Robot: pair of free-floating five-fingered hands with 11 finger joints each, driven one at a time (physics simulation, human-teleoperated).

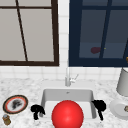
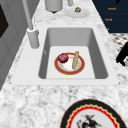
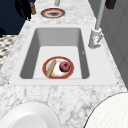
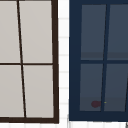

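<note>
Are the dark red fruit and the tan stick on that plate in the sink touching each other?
Apart. In the left side view, a strip of white plate shows between the dark red fruit and the tan stick; the right side view shows the same gap.

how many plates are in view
3: a red-rimmed plate in the white sink basin, a dark-rimmed patterned plate on the left counter, a plain white plate on the right counter.
</note>
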